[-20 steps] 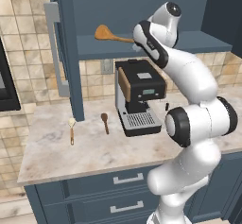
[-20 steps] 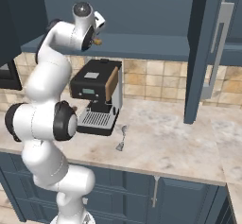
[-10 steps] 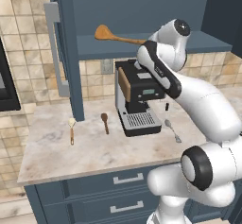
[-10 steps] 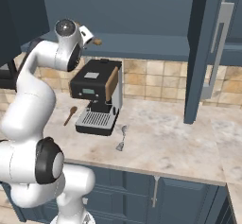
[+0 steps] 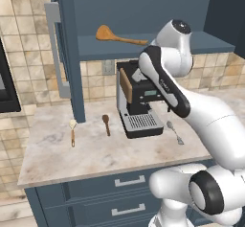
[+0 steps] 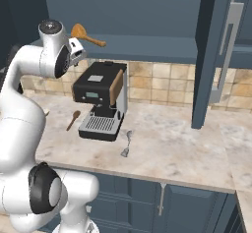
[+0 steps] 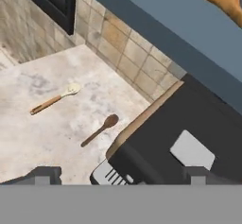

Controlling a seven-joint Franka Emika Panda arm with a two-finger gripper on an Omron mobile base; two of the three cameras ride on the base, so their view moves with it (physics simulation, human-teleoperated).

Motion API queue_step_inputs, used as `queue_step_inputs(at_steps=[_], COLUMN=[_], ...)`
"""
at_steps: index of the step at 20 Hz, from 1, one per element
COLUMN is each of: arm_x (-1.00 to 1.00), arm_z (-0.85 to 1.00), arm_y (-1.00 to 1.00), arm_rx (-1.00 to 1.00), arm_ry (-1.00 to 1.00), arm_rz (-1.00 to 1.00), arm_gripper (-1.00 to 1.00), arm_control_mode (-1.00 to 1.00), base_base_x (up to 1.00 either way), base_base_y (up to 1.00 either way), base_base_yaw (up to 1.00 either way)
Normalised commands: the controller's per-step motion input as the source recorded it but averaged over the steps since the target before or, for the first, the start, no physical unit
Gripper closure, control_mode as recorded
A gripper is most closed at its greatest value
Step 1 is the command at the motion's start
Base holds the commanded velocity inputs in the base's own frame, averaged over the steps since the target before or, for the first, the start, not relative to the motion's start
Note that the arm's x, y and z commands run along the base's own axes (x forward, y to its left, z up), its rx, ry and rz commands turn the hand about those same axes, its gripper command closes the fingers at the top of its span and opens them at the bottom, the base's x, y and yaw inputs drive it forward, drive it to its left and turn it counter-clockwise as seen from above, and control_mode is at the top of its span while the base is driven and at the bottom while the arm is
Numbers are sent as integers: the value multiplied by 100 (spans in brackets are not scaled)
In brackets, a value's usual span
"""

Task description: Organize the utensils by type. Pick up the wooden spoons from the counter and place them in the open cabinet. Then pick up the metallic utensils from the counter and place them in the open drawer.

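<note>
Arm has swung back from the open cabinet (image 5: pixel 143 10) since a second ago; the claw (image 7: pixel 120 173) now hangs over the coffee machine (image 5: pixel 139 96), fingers spread wide, empty. Large orange wooden spoon (image 5: pixel 117 36) lies on the cabinet floor. On the marbled table (image 5: pixel 95 152): cream-bowled spoon (image 5: pixel 72 131), dark brown spoon (image 5: pixel 106 123), slim metal spoon (image 5: pixel 174 132). No readable writing.

A beige tiled wall (image 5: pixel 28 85) backed the marble bench (image 5: pixel 95 156); blue-grey drawer fronts (image 5: pixel 115 185) with silver handles ran beneath.
</note>
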Motion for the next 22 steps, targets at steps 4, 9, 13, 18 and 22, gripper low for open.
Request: queue_step_inputs(at_steps=[4,9,13,18,22], arm_x=[-42,-31,-41,-39,-14], arm_z=[9,0,-13,-19,-20], arm_y=[31,29,45,42,25], arm_rx=[14,14,6,0,-3], arm_ry=[40,34,26,16,9], arm_rz=[-8,-6,-6,-6,-2], arm_gripper=[-100,-100,-100,-100,-100], arm_control_mode=[-100,-100,-100,-100,-100], base_base_x=[0,0,0,0,0], base_base_y=[0,0,0,0,0], base_base_yaw=[0,0,0,0,0])
